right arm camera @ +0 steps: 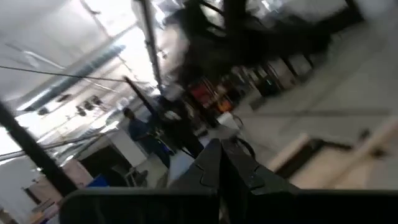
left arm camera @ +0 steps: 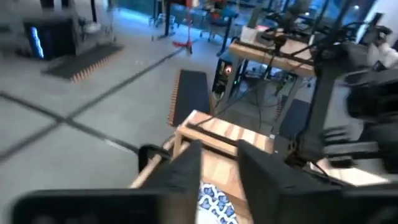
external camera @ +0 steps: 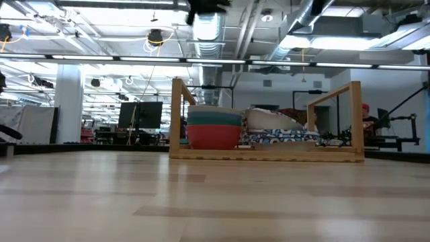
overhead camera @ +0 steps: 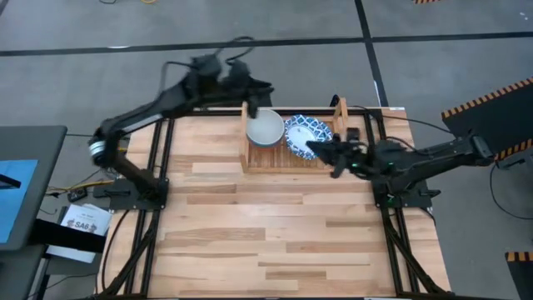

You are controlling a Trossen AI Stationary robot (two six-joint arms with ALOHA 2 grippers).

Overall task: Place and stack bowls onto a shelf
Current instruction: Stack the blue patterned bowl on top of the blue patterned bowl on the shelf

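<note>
Bowls fill the shelf (overhead camera: 287,161), the light-wood slatted rack at the far edge of the tabletop (overhead camera: 275,233). In the low view you see a level stack on one side, a red bowl (external camera: 213,137) at the bottom, teal and blue ones above it and an off-white bowl (overhead camera: 266,127) on top. Beside it sits the patterned stack (external camera: 279,138), whose top blue-patterned bowl (overhead camera: 307,135) lies tilted, not seated flat.

Your left end effector (overhead camera: 252,90) hangs above the rack's far edge, just beyond the off-white bowl; its wrist view shows the two fingers (left arm camera: 186,174) spread apart with nothing between them. Your right end effector (overhead camera: 321,151) is raised well above the level of the tilted patterned bowl; its fingers appear pressed together in the wrist view, and they neither pinch the rim nor touch it.

No bowl lies loose on the tabletop, so the task looks to be in its last step: settling the final patterned bowl. The next move probably calls for you to level that bowl onto its stack, then lift the right arm clear without dragging the rim or striking the upright side post (overhead camera: 340,109).
</note>
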